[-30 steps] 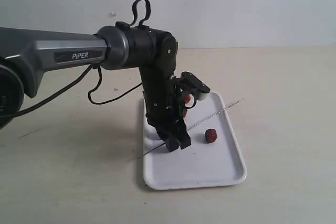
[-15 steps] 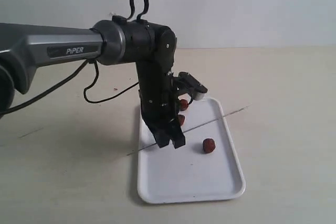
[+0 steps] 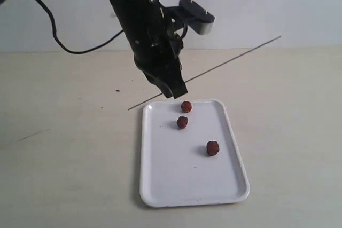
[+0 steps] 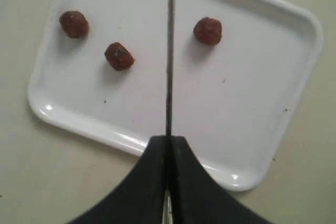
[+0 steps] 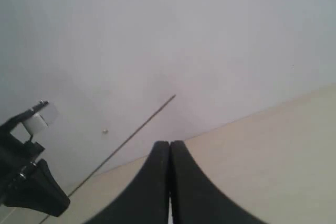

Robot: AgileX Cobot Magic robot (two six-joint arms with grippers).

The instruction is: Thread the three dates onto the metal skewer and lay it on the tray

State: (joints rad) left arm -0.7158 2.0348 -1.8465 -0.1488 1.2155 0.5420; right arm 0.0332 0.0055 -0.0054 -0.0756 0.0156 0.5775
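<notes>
Above the far end of the tray [image 3: 160,185], as the exterior view frames it, we see the left gripper [image 3: 175,90] hanging clear of the table [image 3: 64,158], its jaws closed on the metal skewer [image 3: 230,61]. That rod slants from a low end left of the gripper up to a high tip well to its right. Just below the fingertips the three dates [image 3: 182,122] lie apart on the white tray, none on the rod. Our left wrist view adds what the side view hides: both fingers pinched flat against the skewer, which passes over the tray with two dates on one side and the third on the other. Only the right wrist view shows the right gripper [image 5: 169,148], pressed shut on nothing, facing the wall [image 5: 184,35].
</notes>
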